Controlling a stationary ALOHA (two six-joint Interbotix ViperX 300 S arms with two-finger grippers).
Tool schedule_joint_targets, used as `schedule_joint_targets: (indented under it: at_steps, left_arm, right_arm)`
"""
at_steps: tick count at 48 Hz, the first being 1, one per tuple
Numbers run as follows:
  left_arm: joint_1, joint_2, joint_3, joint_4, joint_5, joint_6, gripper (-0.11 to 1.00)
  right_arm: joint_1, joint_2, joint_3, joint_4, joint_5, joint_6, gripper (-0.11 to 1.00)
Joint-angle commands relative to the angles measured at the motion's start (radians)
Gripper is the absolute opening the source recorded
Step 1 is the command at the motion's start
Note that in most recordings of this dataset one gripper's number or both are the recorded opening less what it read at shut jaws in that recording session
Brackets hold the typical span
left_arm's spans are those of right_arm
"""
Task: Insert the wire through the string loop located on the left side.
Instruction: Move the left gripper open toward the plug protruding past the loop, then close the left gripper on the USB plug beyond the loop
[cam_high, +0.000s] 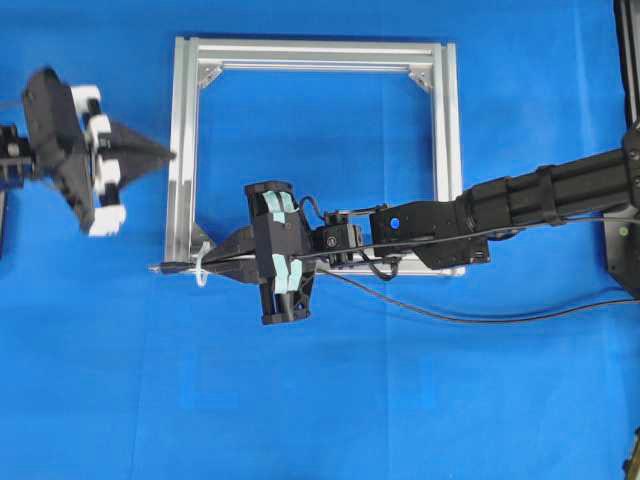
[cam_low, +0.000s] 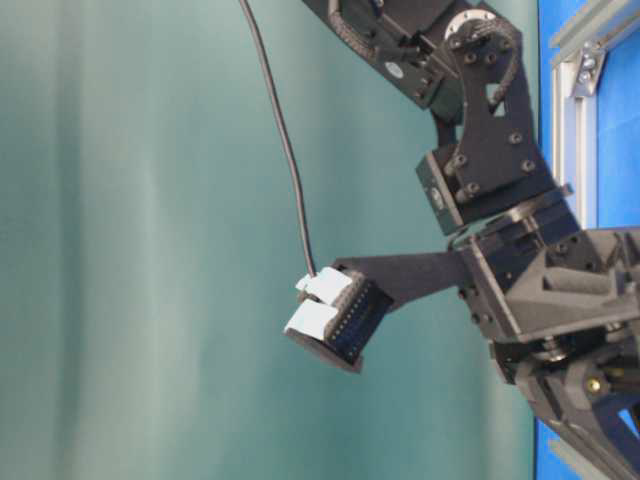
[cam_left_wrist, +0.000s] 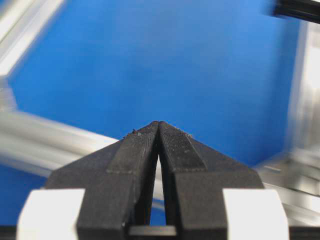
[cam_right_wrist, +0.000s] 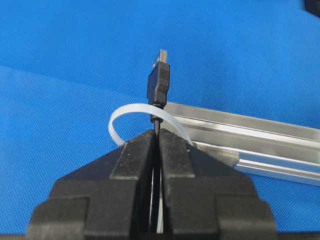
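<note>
**Wire plug through the loop, left fingers moving**

Wire (cam_right_wrist: 159, 87), a thin black cable ending in a slim dark plug with a metal tip, is pinched by the right fingers (cam_right_wrist: 158, 134); its plug pokes past their tips through the small white string loop (cam_right_wrist: 131, 116). The left fingers (cam_left_wrist: 158, 125), pressed together and empty, move beside the square aluminium frame (cam_high: 183, 150) on the blue counter (cam_high: 320, 400). A judgement: the left fingers must spread, then take the plug beyond the loop while the right ones hold steady. Only the right wrist view shows the threading clearly; overhead, the loop (cam_high: 203, 268) is a speck.
</note>
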Motion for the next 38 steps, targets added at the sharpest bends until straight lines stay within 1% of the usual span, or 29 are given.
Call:
schedule_joint_targets:
  at_steps: [1,8,16,22,34,38]
  left_arm:
    - [-0.072,-0.015,-0.014,0.002,-0.006,-0.003,0.00]
    - [-0.186,-0.017,-0.020,0.002,-0.002,-0.003,0.00]
    - [-0.270,-0.018,-0.023,0.002,-0.003,-0.003,0.00]
    - [-0.299,-0.017,-0.032,0.002,-0.006,-0.012,0.00]
    - [-0.301,-0.005,-0.043,0.002,0.000,-0.025,0.00]
    - [-0.307,-0.005,-0.040,0.011,-0.006,-0.020,0.00]
  right_arm:
    - [0.002,-0.023,-0.017,0.003,-0.003,0.002,0.00]
    - [0.002,-0.023,-0.017,0.003,-0.003,0.002,0.00]
    - [0.002,-0.023,-0.015,0.003,-0.003,0.002,0.00]
    - [0.002,-0.021,-0.017,0.003,-0.003,0.002,0.00]
    - [0.002,-0.023,-0.015,0.003,-0.005,0.002,0.00]
    - [0.002,-0.023,-0.014,0.003,-0.003,0.003,0.00]
